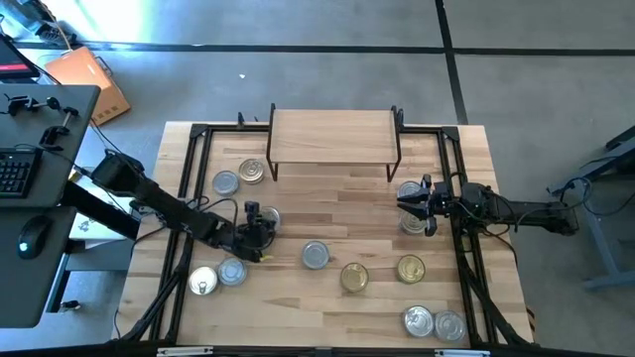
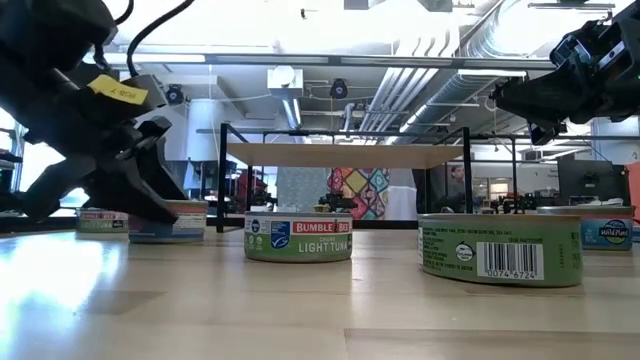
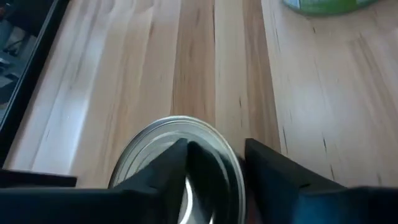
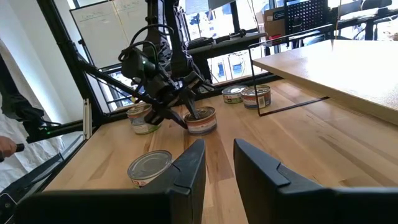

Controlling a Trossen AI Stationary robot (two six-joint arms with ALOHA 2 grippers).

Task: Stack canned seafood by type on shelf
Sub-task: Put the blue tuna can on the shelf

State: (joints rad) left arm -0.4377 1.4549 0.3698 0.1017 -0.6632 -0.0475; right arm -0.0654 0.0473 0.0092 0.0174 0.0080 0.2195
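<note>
Twelve round tins lie on the tabletop (image 1: 327, 213); none on the shelf (image 1: 332, 136). Lids silver or gold; one label (image 2: 298, 238) reads "BUMBLE BEE LIGHT TUNA". Left gripper (image 1: 260, 223): fingers part-spread astride a silver-lidded tin (image 3: 177, 163), grasp unconfirmed. Right gripper (image 1: 409, 204): fingers narrowly parted, empty, raised above two tins (image 1: 412, 190).

Round tins (image 1: 316, 255) lie flat, scattered singly and in pairs on tabletop (image 1: 327, 198), silver or gold lids up; light-wood shelf (image 1: 333, 137) on black legs at far edge, bare.
</note>
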